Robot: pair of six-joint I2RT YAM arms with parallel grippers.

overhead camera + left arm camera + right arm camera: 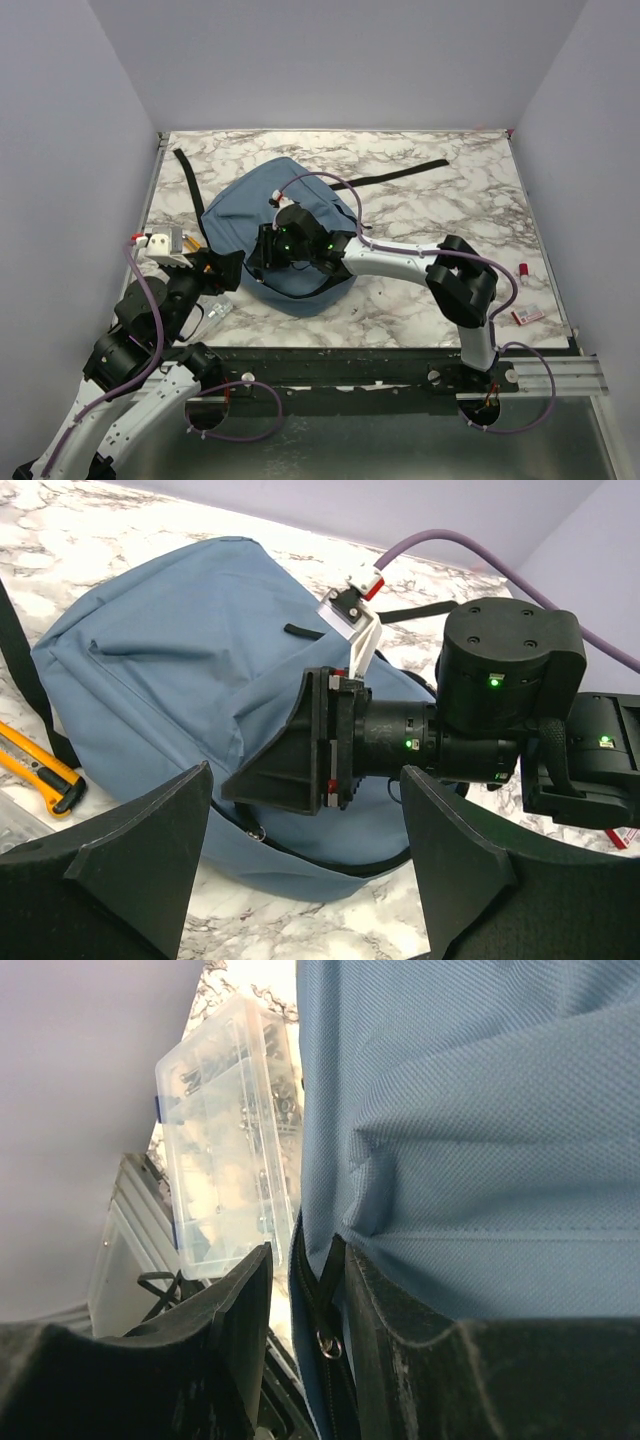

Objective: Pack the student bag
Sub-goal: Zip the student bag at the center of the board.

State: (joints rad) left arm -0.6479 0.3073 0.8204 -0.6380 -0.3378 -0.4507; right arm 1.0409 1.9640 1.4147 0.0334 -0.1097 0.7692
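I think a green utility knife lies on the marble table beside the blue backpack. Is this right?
Not quite. The utility knife is orange with black, not green; the left wrist view shows it. It does lie on the marble table beside the blue backpack.

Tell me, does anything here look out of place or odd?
Nothing is spilled or broken. The backpack lies slumped flat, its black straps sprawled across the table, and an orange box cutter sits beside it, an odd thing near a school bag.
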